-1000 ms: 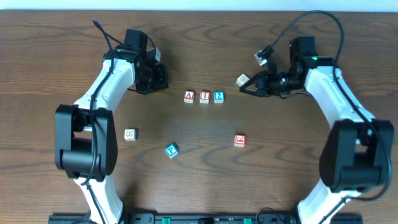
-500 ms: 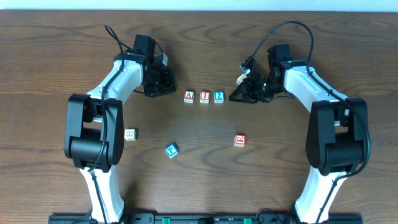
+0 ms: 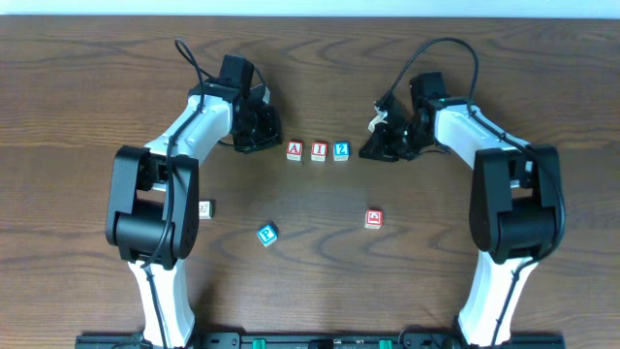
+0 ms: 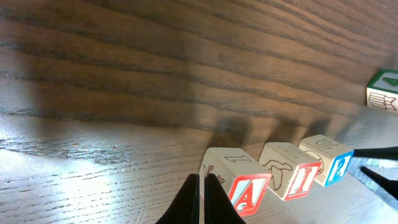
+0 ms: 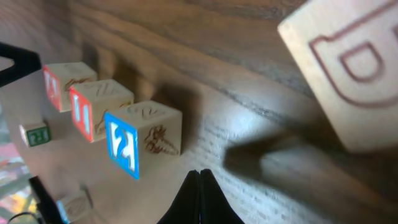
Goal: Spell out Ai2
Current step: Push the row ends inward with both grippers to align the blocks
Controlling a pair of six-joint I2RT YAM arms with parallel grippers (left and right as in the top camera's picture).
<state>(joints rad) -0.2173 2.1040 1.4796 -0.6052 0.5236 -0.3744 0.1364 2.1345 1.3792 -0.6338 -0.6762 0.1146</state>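
Three wooden blocks stand in a row at mid-table: a red A [image 3: 294,150], a red I [image 3: 318,150] and a blue 2 [image 3: 340,150]. My left gripper [image 3: 274,146] is shut and empty, its tips right beside the A block's [image 4: 239,183] left side [image 4: 200,186]; the I [image 4: 289,171] and the 2 [image 4: 328,160] follow it. My right gripper [image 3: 366,153] is shut and empty, with its tips [image 5: 199,177] just right of the 2 block [image 5: 143,140]. The I [image 5: 96,109] and the A [image 5: 62,84] lie beyond it.
A pale block [image 3: 378,122] lies just behind my right gripper and looms large in the right wrist view [image 5: 348,68]. A red block [image 3: 373,219], a blue block [image 3: 266,234] and a white block [image 3: 205,208] lie nearer the front. A green-faced block [image 4: 384,89] shows past the row.
Both arms have swung inward, bringing their shut grippers close to the two ends of the row. The blocks have not moved.
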